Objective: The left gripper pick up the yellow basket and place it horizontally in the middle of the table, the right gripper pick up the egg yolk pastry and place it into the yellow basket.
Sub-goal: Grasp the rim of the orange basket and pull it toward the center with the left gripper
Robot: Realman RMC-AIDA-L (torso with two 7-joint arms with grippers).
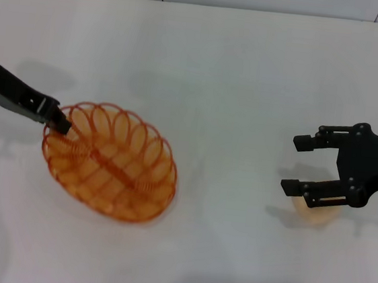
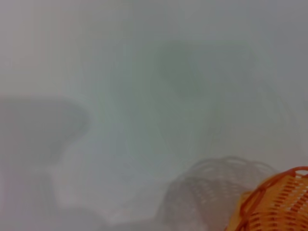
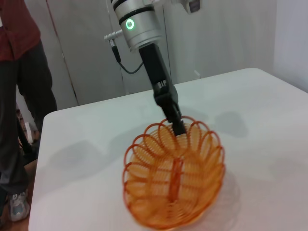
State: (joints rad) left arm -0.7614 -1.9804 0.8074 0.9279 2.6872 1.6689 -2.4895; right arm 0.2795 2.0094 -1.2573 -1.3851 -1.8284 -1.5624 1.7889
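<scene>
Two end effectors at work | left end effector point(image 1: 61, 123) clamped on basket point(image 1: 110, 162) rim, basket sits tilted on worktop point(image 1: 237, 72) | right end effector point(image 1: 299, 165) spread wide over pastry point(image 1: 317, 210), well right of basket | advice: level basket before letting go

Grey panelled wall point(image 3: 231, 38) behind – person point(image 3: 19, 96) standing nearby.

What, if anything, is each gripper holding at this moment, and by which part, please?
The left gripper grips the yellow basket by its looped rim. The right gripper holds nothing, open above the egg yolk pastry.
</scene>
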